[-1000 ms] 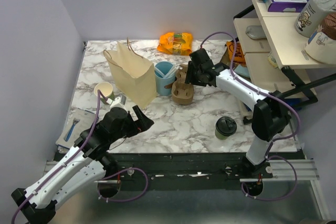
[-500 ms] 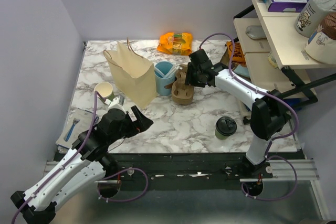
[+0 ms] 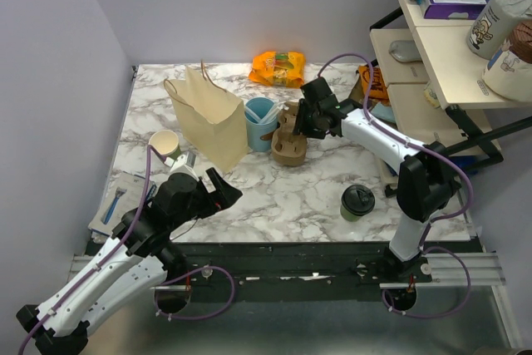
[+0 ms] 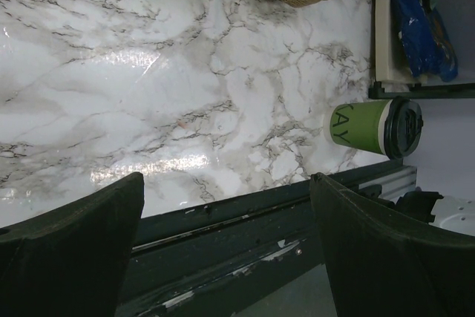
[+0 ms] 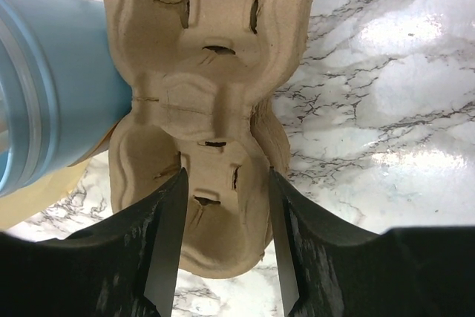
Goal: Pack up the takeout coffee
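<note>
The takeout coffee (image 3: 357, 202), green with a black lid, stands near the table's front right edge. It also shows in the left wrist view (image 4: 375, 128). The tan paper bag (image 3: 208, 118) stands at the back left. My left gripper (image 3: 223, 187) is open and empty above the front edge, well left of the coffee; the left wrist view (image 4: 226, 183) shows its jaws wide apart. My right gripper (image 3: 301, 126) is open over a brown cardboard cup carrier (image 5: 208, 109). In the right wrist view (image 5: 226, 176) its fingers straddle the carrier's near cell.
A light-blue cup (image 3: 262, 122) stands between the bag and the carrier (image 3: 288, 143). A lidless green-and-white cup (image 3: 165, 144) stands left of the bag. An orange snack packet (image 3: 278, 68) lies at the back. A shelf unit (image 3: 440, 47) stands at the right.
My left arm has hardly moved. My right gripper has shifted slightly over the carrier. The coffee has not moved.
</note>
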`<state>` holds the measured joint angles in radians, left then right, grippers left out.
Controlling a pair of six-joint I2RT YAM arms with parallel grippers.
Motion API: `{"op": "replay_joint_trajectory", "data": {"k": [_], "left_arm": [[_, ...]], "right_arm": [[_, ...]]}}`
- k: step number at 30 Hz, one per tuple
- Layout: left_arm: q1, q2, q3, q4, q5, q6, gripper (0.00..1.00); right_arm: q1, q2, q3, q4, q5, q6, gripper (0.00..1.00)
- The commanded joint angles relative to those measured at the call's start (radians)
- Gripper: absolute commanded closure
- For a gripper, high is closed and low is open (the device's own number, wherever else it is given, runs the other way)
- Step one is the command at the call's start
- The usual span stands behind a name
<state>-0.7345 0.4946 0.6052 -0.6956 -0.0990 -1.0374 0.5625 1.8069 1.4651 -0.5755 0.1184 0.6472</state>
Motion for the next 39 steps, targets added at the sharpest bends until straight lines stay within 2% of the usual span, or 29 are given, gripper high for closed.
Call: {"op": "replay_joint_trajectory", "data": {"k": [1,7,13,29,39], "left_arm": [[0.001,-0.007,-0.008,-0.002,-0.013,0.004,0.01],[0.001,0.005,-0.018,0.013,-0.004,0.008,0.01],[0.001,0.007,-0.022,0.018,-0.005,0.008,0.01],[0.001,0.016,-0.033,0.028,0.001,0.005,0.01],[0.001,0.033,-0.038,0.048,0.010,0.005,0.01]], "right_arm": [[-0.003,0.009,-0.026,-0.029,0.001,0.032,0.45],[-0.003,-0.024,-0.069,0.042,-0.059,0.031,0.48],[-0.003,-0.055,-0.069,0.028,-0.010,0.023,0.48],[-0.003,-0.073,-0.055,0.023,-0.019,-0.004,0.53],[-0.003,-0.086,-0.069,0.068,-0.072,-0.029,0.62]]}}
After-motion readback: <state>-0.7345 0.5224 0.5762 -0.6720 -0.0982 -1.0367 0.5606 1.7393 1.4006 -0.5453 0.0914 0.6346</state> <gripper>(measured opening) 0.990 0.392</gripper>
